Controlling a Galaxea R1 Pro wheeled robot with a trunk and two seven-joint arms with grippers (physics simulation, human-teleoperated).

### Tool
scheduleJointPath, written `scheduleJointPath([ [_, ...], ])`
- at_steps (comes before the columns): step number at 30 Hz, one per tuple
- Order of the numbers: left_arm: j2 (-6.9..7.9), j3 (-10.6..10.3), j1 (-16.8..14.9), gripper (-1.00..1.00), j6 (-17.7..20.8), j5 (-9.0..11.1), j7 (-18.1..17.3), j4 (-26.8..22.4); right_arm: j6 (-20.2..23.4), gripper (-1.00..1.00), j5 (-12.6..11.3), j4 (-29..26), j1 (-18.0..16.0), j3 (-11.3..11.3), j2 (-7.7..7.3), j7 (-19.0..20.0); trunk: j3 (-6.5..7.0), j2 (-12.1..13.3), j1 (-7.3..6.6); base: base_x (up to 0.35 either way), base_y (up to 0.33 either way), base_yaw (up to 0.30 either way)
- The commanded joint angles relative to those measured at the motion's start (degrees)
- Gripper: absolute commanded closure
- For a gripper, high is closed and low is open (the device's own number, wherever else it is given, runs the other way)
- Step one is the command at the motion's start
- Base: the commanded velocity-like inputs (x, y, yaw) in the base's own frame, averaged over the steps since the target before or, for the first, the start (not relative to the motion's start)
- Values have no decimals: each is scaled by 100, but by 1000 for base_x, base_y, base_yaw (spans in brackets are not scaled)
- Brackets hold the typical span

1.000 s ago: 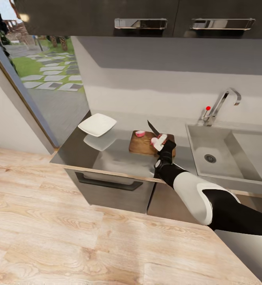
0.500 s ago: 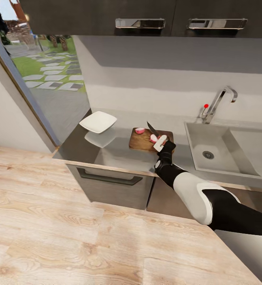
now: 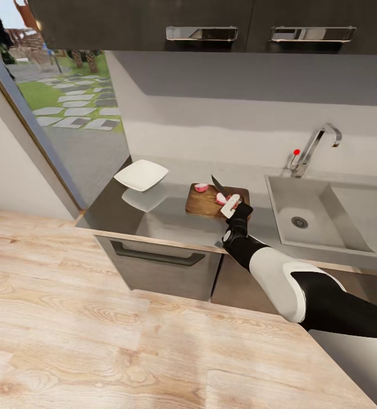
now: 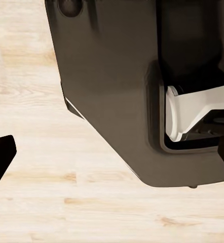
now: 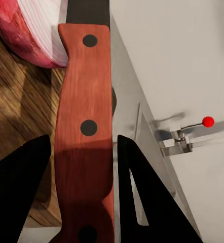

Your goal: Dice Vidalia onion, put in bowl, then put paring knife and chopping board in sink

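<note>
Because I want the blade angled down over the onion pieces (image 3: 221, 198) on the chopping board (image 3: 204, 205), my right hand (image 3: 234, 207) stays clamped on the paring knife (image 5: 85, 126), beside the sink (image 3: 316, 224); I can't tell the left hand's state.

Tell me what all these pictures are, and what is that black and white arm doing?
They come from a pretend robot in a computer kitchen. The big picture is from a camera on its head. The other two cameras sit by its hands. The black and white arm is its right arm, and its right gripper has its jaws closed on the paring knife. The handle looks reddish-brown up close. On the chopping board lie pink onion pieces. A white bowl sits on the countertop, and the sink is beside the board. The left hand's camera shows the wood floor.
</note>
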Motion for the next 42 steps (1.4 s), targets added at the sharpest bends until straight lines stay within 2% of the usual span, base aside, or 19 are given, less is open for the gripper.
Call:
scheduleJointPath([
  [1,3,-15,2,-100,36,9,35,-17,37,100,62,4,-3,-43,3,-1,-9,-10,4,0,0,0],
  [3,-2,-15,2,-100,36,9,35,-18,34,100,62,8,-2,-43,3,181,-9,-10,4,0,0,0],
  [24,1,-15,2,-100,36,9,35,9,22,100,54,-126,-2,-43,3,112,-9,-10,4,1,3,0],
  [36,3,-15,2,-100,36,9,35,9,39,100,53,-133,-3,-43,3,115,-9,-10,4,112,221,0],
  [42,3,-15,2,-100,36,9,35,9,44,100,53,-125,-3,-47,3,125,-9,-10,4,43,39,0],
])
